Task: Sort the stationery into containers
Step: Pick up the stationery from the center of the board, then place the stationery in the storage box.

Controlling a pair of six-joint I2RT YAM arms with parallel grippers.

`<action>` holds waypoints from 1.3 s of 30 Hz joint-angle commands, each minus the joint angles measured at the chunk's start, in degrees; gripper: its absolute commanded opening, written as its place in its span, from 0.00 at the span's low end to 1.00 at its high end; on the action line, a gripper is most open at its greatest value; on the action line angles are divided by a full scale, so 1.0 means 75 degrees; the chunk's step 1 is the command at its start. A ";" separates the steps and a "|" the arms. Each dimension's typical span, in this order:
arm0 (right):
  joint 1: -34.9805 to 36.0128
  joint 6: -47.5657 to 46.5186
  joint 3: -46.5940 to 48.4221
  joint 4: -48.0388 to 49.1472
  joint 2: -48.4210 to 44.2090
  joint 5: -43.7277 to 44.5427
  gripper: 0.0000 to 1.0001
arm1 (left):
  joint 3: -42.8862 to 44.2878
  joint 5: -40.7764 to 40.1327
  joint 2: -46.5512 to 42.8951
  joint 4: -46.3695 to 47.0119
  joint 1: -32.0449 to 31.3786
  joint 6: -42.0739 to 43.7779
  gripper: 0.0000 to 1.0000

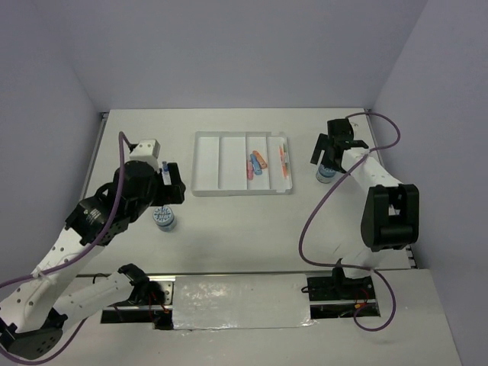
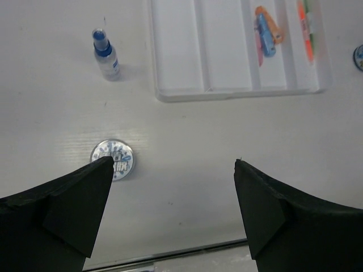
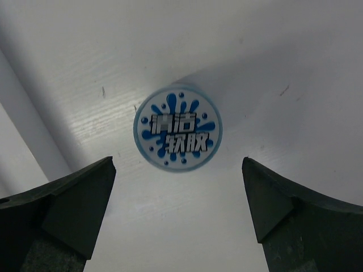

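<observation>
The white tray lies at mid-table with four long compartments. Blue, pink and orange sticks lie in its third compartment, and orange and green pens in its rightmost one. One patterned disc and the blue-capped bottle stand left of the tray. My left gripper is open and empty, high above the table, with its left fingertip over the disc. The bottle is farther off. My right gripper is open and empty above the second disc, which stands right of the tray.
Purple cables loop across the table from both arms. The right arm's black link stands near the right wall. A shiny strip runs along the table's near edge. The tray's two left compartments hold nothing.
</observation>
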 commanded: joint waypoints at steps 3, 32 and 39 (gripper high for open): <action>-0.0344 -0.0342 0.0655 0.0763 0.0735 -0.0654 1.00 | -0.0833 0.0368 -0.0416 -0.0193 0.0038 0.0763 0.99; 0.2690 -0.0296 0.3209 0.1091 0.1942 -0.0971 0.24 | -0.1773 -0.0932 -0.2058 0.0089 0.0342 -0.0010 0.99; 0.3346 -0.0412 0.5609 0.1174 0.4108 -0.1334 0.24 | -0.1797 -0.0803 -0.2187 0.0159 0.0507 0.0060 0.99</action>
